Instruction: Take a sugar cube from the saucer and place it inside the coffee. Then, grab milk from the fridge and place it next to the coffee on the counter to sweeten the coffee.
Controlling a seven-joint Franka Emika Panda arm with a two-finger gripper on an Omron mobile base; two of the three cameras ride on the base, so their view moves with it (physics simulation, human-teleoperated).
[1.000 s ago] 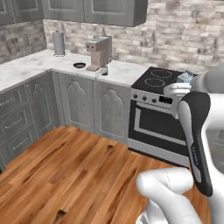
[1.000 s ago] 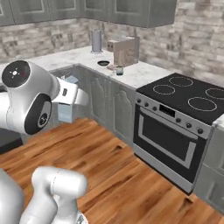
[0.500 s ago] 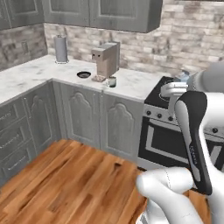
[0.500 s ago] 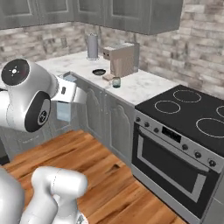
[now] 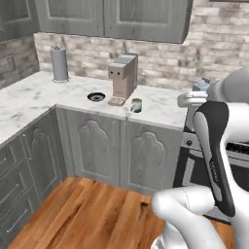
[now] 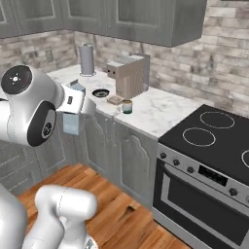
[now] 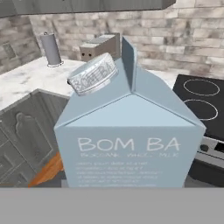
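Observation:
The milk, a pale blue carton with a grey cap, hangs in the air close before the hand camera. My gripper is shut on it beside the arm, left of the counter front, and the carton's top sticks up above the hand. On the white marble counter stands the coffee, a small silver mug, beside the beige coffee machine. The dark-rimmed saucer lies left of the machine. The sugar cube is hidden from view. The fridge is out of view.
A paper-towel roll stands at the back left of the counter. A black stove with an oven door adjoins the counter on the right. Grey cabinets run below and above the counter. Wooden floor lies in front.
The whole picture has shifted, so the base has driven. The counter with mug and coffee machine is now nearer and more central. The carton stays in my gripper.

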